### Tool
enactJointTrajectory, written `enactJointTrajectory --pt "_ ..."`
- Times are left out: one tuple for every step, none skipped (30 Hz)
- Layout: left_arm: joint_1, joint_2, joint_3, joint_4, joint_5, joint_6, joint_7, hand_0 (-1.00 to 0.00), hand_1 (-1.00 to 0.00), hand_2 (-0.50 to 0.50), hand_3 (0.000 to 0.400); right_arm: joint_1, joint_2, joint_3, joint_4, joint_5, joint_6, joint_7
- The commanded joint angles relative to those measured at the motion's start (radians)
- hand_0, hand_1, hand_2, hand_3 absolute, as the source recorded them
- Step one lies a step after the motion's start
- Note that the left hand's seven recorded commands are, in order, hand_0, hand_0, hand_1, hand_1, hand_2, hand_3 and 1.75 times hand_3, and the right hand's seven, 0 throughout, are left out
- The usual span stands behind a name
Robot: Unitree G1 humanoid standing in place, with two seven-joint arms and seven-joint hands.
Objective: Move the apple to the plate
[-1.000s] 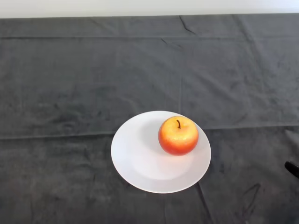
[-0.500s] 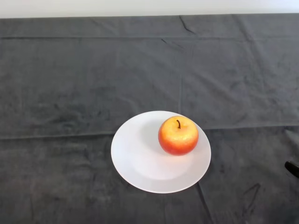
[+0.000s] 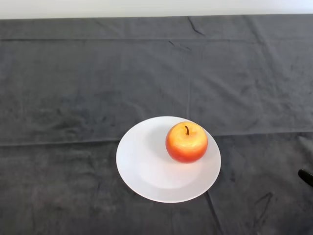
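A red and yellow apple [image 3: 186, 142] stands upright, stem up, on a white round plate [image 3: 146, 166] in the head view. It rests on the plate's right half, towards the far rim. The plate lies on the dark cloth a little below the middle of the view.
The dark cloth [image 3: 88, 88] covers the whole table, with creases running across it. A pale wall strip [image 3: 146, 7] borders the table's far edge. A small black tip [image 3: 306, 176] pokes in at the right edge.
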Motion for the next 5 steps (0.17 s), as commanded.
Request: enactJointTrajectory --pt "0.014 0.074 -0.035 0.023 -0.008 -0.012 -0.003 0.00 0.00 0.00 0.000 0.019 0.022 0.0098 0.034 0.0320 0.024 0.0021" --pt "0.013 0.073 -0.036 0.021 -0.007 -0.010 -0.002 0.00 0.00 0.00 0.000 0.019 0.022 0.0098 0.034 0.0320 0.024 0.0021" --pt "0.013 0.073 -0.037 0.019 -0.007 -0.009 -0.001 0.00 0.00 0.00 0.000 0.019 0.022 0.0098 0.034 0.0319 0.024 0.0021" --pt "0.012 0.071 -0.038 0.018 -0.006 -0.008 0.000 0.00 0.00 0.00 0.000 0.019 0.022 0.0098 0.034 0.0319 0.024 0.0021" --pt "0.012 0.070 -0.040 0.016 -0.005 -0.007 0.002 0.00 0.00 0.00 0.000 0.019 0.022 0.0098 0.034 0.0319 0.024 0.0021"
